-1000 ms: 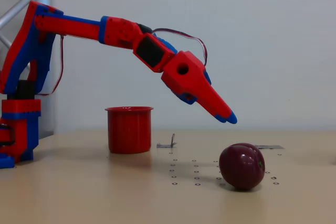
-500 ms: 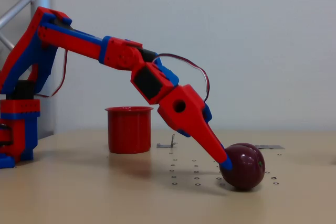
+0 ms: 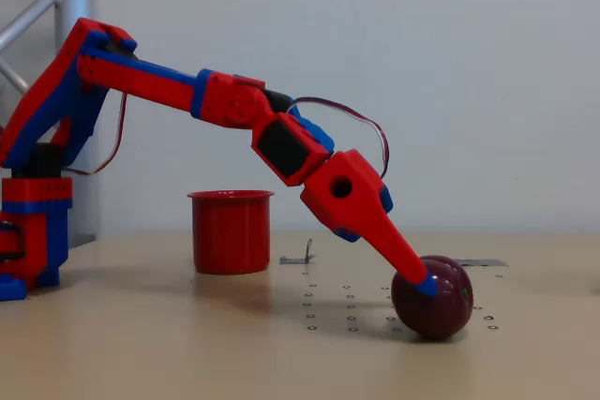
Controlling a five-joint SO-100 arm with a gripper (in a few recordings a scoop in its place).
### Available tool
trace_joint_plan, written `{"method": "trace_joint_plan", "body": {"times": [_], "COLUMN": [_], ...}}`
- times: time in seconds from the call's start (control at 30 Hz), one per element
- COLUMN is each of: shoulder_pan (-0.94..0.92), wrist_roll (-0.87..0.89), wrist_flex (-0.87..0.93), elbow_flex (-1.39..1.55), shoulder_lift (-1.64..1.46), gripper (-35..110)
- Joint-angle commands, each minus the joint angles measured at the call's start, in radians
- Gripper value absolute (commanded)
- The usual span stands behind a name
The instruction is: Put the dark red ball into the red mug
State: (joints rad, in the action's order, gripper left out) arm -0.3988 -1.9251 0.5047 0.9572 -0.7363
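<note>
Toward the table's [image 3: 141, 344] right edge, the dark red ball [image 3: 433, 299], likely slippery, is being touched by the gripper [image 3: 424, 283]; jaw opening cannot be told.

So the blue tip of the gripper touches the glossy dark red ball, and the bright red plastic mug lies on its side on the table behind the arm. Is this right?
Not entirely. In the fixed view the bright red plastic mug stands upright on the table, rim up, not on its side. The rest holds: the gripper has its blue tip against the glossy dark red ball.
</note>
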Motion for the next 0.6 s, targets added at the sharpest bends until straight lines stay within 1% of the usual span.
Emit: {"method": "trace_joint_plan", "body": {"times": [0.0,0.23,0.57], "shoulder_pan": [0.006,0.011,0.029], "wrist_roll": [-0.020,-0.034,0.051], "wrist_flex": [0.006,0.008,0.008], "elbow_flex": [-0.117,-0.176,-0.256], "shoulder_lift": [-0.041,0.015,0.063], "gripper": [49,47,48]}}
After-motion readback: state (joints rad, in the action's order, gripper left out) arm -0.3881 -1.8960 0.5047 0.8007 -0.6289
